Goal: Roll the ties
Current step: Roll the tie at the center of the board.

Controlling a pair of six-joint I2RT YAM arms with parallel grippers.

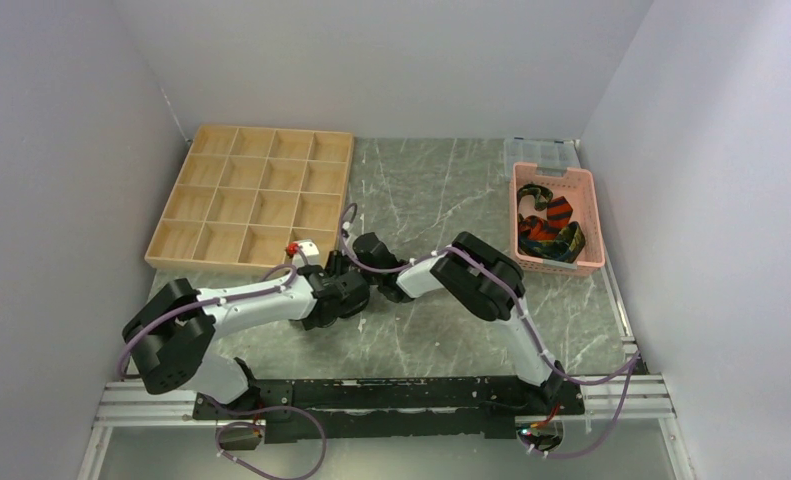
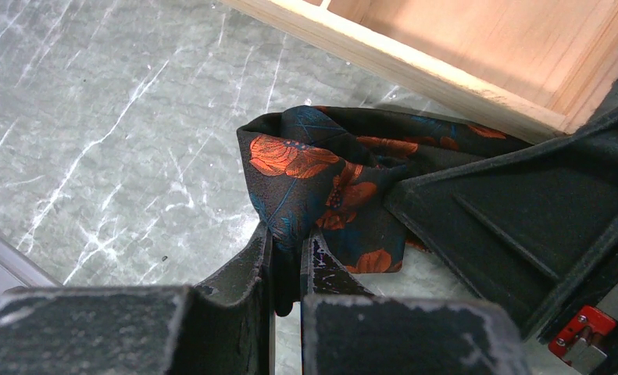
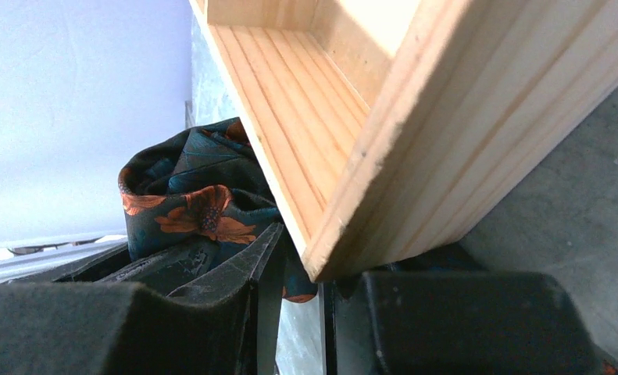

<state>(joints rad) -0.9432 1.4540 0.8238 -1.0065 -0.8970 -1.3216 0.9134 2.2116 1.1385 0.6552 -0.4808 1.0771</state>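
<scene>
A black tie with orange-red flowers lies bunched on the table by the front right corner of the wooden tray (image 2: pixel 415 58). My left gripper (image 2: pixel 288 238) is shut on a fold of it. My right gripper (image 3: pixel 298 262) is shut on another part of the same tie (image 3: pixel 188 199), right under the tray's corner (image 3: pixel 352 156). In the top view both grippers, left (image 1: pixel 354 285) and right (image 1: pixel 361 250), meet there and hide the tie. Several striped ties (image 1: pixel 549 225) lie in the pink basket (image 1: pixel 591 215).
The wooden tray of compartments (image 1: pixel 251 195) stands at the back left, its corner touching the work spot. A clear plastic box (image 1: pixel 541 152) sits behind the pink basket at the right wall. Grey marble tabletop (image 1: pixel 441 190) lies between them.
</scene>
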